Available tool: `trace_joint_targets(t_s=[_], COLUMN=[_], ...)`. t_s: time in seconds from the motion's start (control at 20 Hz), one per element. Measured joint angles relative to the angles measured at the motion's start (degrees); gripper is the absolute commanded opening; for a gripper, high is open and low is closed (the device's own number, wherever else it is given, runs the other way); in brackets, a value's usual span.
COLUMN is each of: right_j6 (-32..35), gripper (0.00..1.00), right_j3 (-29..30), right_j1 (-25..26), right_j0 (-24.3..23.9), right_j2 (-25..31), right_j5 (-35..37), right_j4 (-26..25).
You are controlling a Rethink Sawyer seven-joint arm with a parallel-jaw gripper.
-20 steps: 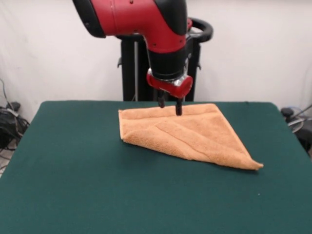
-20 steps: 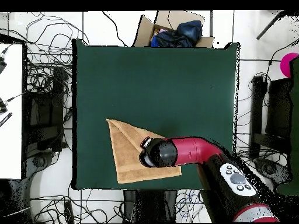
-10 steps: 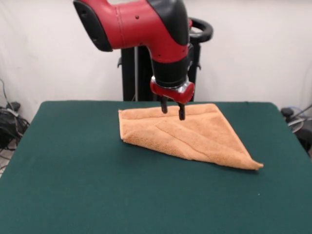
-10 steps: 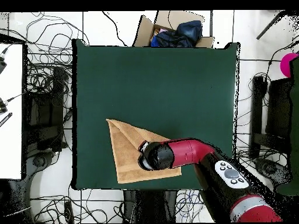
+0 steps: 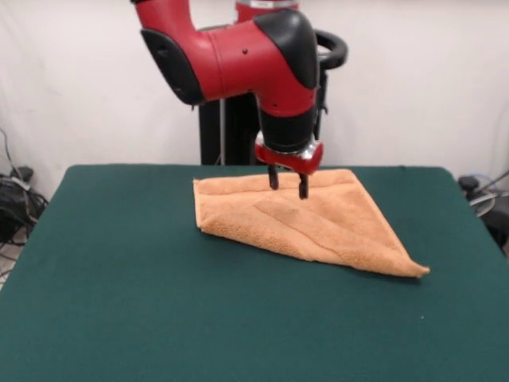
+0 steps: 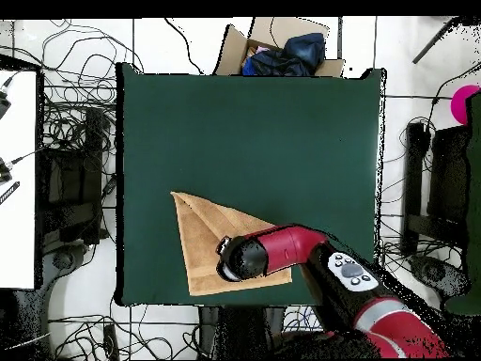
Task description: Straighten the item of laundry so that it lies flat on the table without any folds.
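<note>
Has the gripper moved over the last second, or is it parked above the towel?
Yes. In the front view the gripper has dropped and shifted slightly right against the folded towel, fingers open.

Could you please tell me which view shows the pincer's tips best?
The front view: the pincer hangs open just above the towel. In the overhead view the arm's wrist hides the tips entirely.
</note>
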Motion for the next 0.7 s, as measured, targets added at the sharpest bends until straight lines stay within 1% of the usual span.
trace_joint_targets(t_s=[0.35,0.7], right_j6=[0.0,0.0], gripper=[1.0,1.0], right_j3=[-0.8,-1.3], right_j1=[1.5,2.0], right_j0=[2.3,3.4], right_j2=[-1.1,-1.4], right_j5=[0.0,0.0], right_j4=[-1.1,-2.3])
